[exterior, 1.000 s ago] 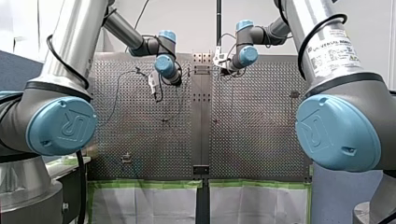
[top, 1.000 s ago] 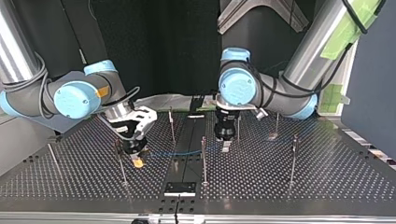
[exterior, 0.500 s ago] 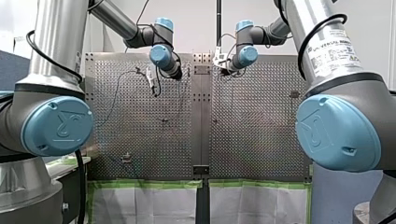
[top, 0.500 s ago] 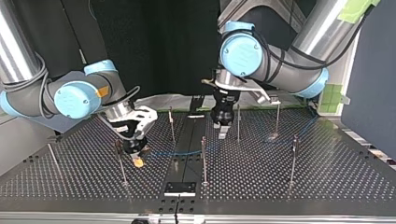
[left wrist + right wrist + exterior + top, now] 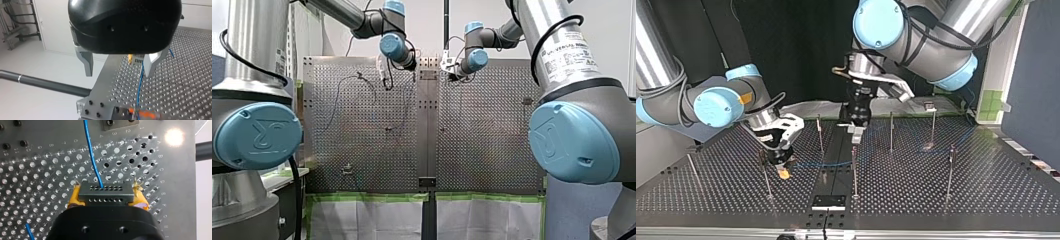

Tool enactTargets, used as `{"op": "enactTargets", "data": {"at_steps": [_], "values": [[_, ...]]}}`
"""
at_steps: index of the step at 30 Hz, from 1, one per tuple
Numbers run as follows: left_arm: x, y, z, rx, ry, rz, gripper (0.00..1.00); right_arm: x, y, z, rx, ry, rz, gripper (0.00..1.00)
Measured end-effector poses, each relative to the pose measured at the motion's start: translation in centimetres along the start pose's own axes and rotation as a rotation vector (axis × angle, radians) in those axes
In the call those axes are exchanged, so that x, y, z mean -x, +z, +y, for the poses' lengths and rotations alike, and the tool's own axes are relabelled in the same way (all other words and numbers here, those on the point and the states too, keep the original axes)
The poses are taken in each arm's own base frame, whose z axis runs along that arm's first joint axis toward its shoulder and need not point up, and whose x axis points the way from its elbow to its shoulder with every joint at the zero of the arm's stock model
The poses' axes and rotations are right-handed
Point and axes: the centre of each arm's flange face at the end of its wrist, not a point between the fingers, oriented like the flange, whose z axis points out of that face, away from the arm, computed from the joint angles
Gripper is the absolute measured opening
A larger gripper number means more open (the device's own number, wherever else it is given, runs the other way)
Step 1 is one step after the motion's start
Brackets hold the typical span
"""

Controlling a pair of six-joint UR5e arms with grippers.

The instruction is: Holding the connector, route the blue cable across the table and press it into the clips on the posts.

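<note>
Connector (image 5: pixel 105 194) clamped in the yellow pads (image 5: pixel 74 196) of my right gripper (image 5: pixel 782 169) sits low at the top view's left, blue cable (image 5: pixel 828 164) trailing past a centre post (image 5: pixel 854 172), while my left gripper (image 5: pixel 856 131), fingers spread and empty, has lifted clear of the table (image 5: pixel 986 200), likely done pressing there and free for another clip.

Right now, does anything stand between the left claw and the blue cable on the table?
Nothing visible does. The left claw hangs open above the perforated table, and the blue cable lies unobstructed ahead of it.
</note>
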Motion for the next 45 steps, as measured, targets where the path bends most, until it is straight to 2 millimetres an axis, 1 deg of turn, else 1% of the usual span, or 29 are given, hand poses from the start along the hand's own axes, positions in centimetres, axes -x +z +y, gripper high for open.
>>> {"op": "enactTargets", "data": {"at_steps": [5,9,14,23,31,37,45], "values": [[-0.2,-0.7,-2.0,-0.004,0.023,0.007,1.00,0.0,0.0,0.0,0.000,0.000,0.000,0.00],[-0.7,-0.1,-3.1,0.011,0.044,0.011,1.00,0.0,0.0,0.0,0.000,0.000,0.000,0.00],[-1.2,1.0,-3.8,0.037,0.059,0.008,1.00,0.0,0.0,0.0,0.000,0.000,0.000,0.00],[-2.5,3.4,-5.1,0.065,0.081,0.018,1.00,0.0,0.0,0.0,0.000,0.000,0.000,0.00],[-3.8,6.2,-6.2,0.066,0.080,0.013,1.00,0.0,0.0,0.1,0.001,0.000,0.000,0.00],[-3.3,8.3,-6.0,0.076,0.072,-0.007,1.00,0.0,0.0,0.2,0.003,0.000,0.000,0.00],[-4.6,10.7,-6.0,0.109,0.084,0.004,1.00,0.0,0.0,0.3,0.004,0.002,0.001,0.00]]}}
